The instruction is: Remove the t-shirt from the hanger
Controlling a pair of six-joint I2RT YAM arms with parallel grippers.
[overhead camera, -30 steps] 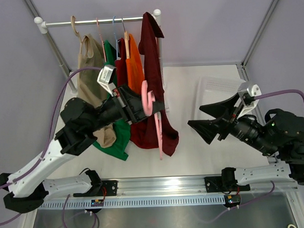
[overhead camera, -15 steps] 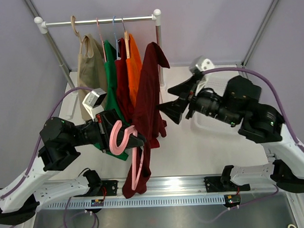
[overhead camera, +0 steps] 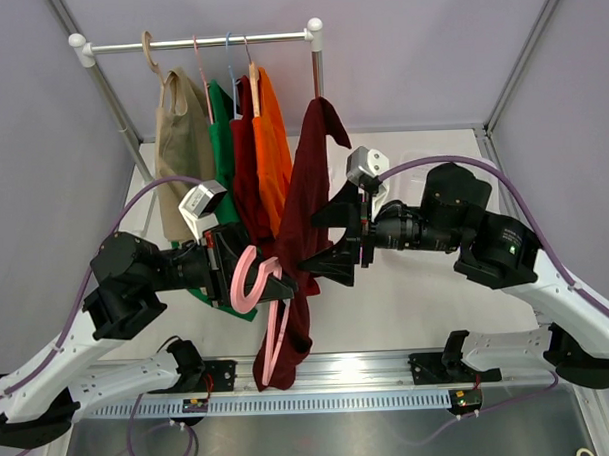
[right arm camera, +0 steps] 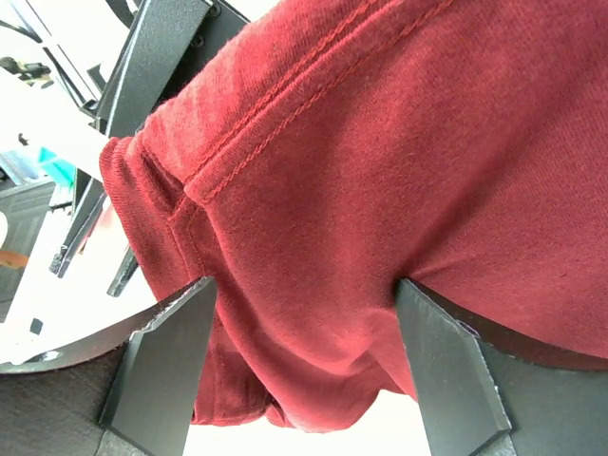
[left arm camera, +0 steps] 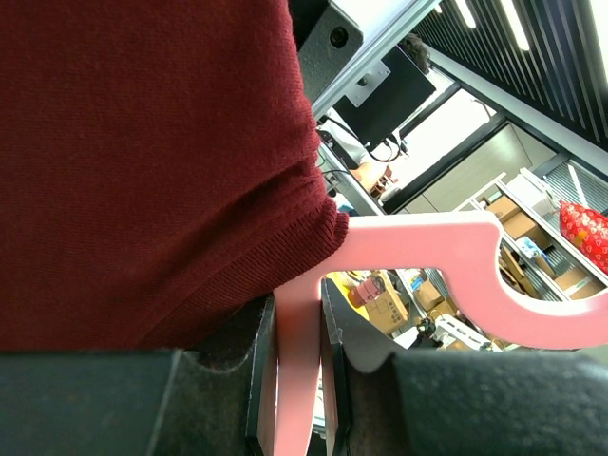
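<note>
A dark red t-shirt [overhead camera: 308, 188] hangs on a pink hanger [overhead camera: 248, 280] held up over the table's near middle. My left gripper [overhead camera: 271, 284] is shut on the hanger's neck; in the left wrist view the pink hanger [left arm camera: 418, 252] runs between the closed jaws of the left gripper [left arm camera: 296, 380], with the t-shirt's collar [left arm camera: 142, 142] just above. My right gripper [overhead camera: 320, 242] is open, and its jaws straddle the shirt from the right. The right wrist view shows the t-shirt fabric [right arm camera: 361, 190] bulging between the spread fingers [right arm camera: 161, 370] of the right gripper [right arm camera: 304, 361].
A white clothes rail [overhead camera: 198, 40] stands at the back left. On it hang a tan shirt [overhead camera: 181, 142], a green one [overhead camera: 219, 121], a red one [overhead camera: 244, 160] and an orange one [overhead camera: 269, 129], right behind the held t-shirt.
The left arm has drawn the hanger and t-shirt down from the rail towards the near edge. The right arm has swung in from the right until its open jaws straddle the shirt.
</note>
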